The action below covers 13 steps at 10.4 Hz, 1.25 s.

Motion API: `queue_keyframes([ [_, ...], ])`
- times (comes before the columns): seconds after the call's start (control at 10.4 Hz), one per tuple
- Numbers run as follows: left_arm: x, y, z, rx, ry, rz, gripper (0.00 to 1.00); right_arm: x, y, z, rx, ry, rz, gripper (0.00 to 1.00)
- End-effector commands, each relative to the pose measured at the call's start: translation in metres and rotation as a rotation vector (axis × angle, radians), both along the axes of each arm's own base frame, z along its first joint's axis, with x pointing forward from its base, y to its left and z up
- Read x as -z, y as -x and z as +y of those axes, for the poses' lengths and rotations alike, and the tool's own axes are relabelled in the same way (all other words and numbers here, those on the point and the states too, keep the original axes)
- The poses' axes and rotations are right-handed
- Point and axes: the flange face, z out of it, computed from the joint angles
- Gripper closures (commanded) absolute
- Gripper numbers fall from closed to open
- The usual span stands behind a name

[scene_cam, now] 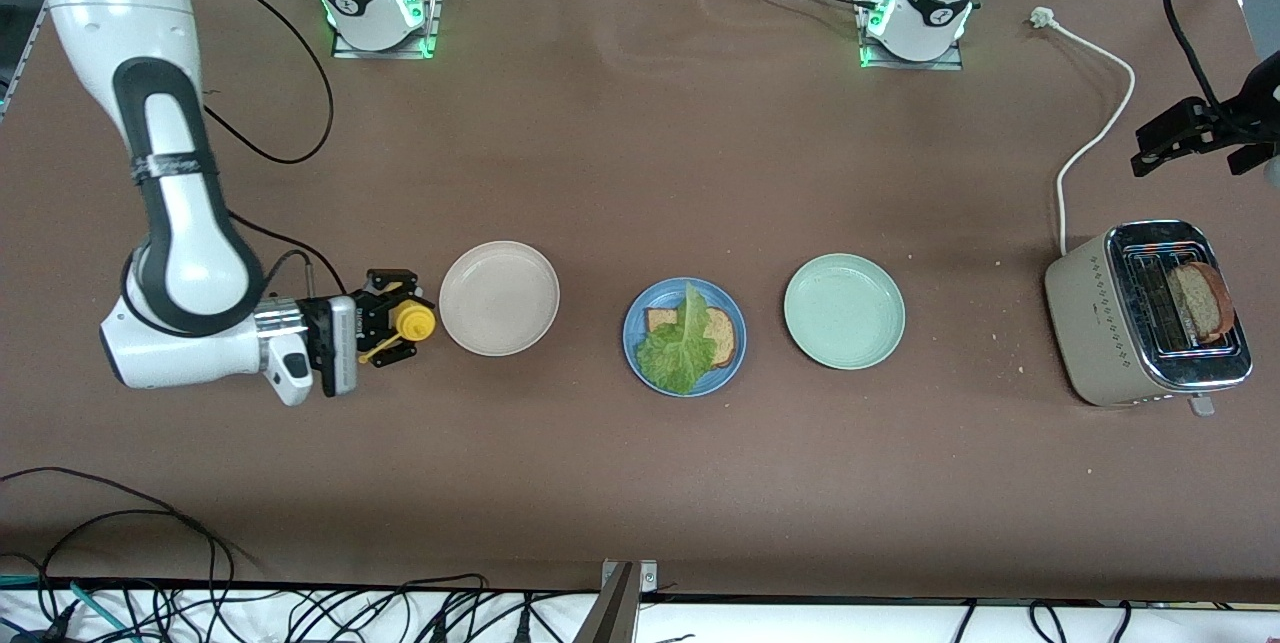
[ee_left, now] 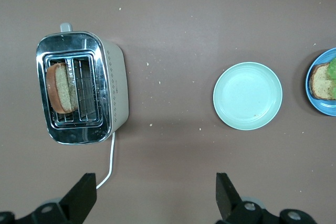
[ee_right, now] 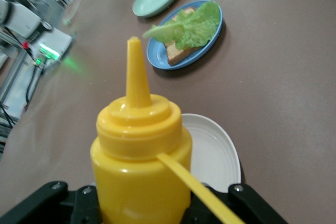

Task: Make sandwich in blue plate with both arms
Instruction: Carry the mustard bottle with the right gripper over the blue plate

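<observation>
The blue plate (scene_cam: 684, 337) sits mid-surface, holding one bread slice (scene_cam: 722, 333) with a lettuce leaf (scene_cam: 680, 348) laid over it. It lies between a beige plate (scene_cam: 499, 298), toward the right arm's end, and a pale green plate (scene_cam: 844, 311), toward the left arm's end. The right claw (scene_cam: 400, 325) grips a yellow squeeze bottle (ee_right: 139, 171), its nozzle tilted toward the beige plate just beside it; the bottle's tethered cap (ee_right: 197, 187) hangs loose. A second bread slice (scene_cam: 1200, 301) stands in a slot of the toaster (scene_cam: 1110, 318) at the left arm's end of the surface (scene_cam: 640, 143), its white cord (scene_cam: 1095, 123) trailing toward the bases. The left claw (ee_left: 156, 195) hangs open above the surface between toaster and green plate, nothing between its fingers (ee_left: 81, 195).
</observation>
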Motion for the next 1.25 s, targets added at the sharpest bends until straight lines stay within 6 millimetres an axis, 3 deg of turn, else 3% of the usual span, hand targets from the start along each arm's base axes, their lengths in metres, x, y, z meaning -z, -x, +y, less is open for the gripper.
queue_keyframes([
  [0.0,-0.004,0.001,0.000,-0.007,0.001,0.001,0.00,-0.067,-0.013,0.098,0.011,0.339,-0.045,0.88],
  [0.19,-0.004,0.001,0.000,-0.007,0.001,0.001,0.00,-0.087,0.007,0.173,0.009,0.554,-0.113,0.88],
  [0.38,-0.004,0.001,0.000,-0.007,0.001,0.001,0.00,-0.091,0.033,0.242,0.039,0.683,-0.193,0.88],
  [0.67,-0.003,0.001,0.004,-0.013,0.001,0.003,0.00,-0.089,0.081,0.324,0.069,0.884,-0.354,0.88],
  [0.96,-0.003,0.001,0.005,-0.014,0.001,0.003,0.00,-0.070,0.112,0.370,0.016,1.061,-0.574,0.88],
  [1.15,-0.003,0.001,0.005,-0.015,0.001,0.003,0.00,-0.053,0.127,0.389,-0.064,1.154,-0.690,0.88],
])
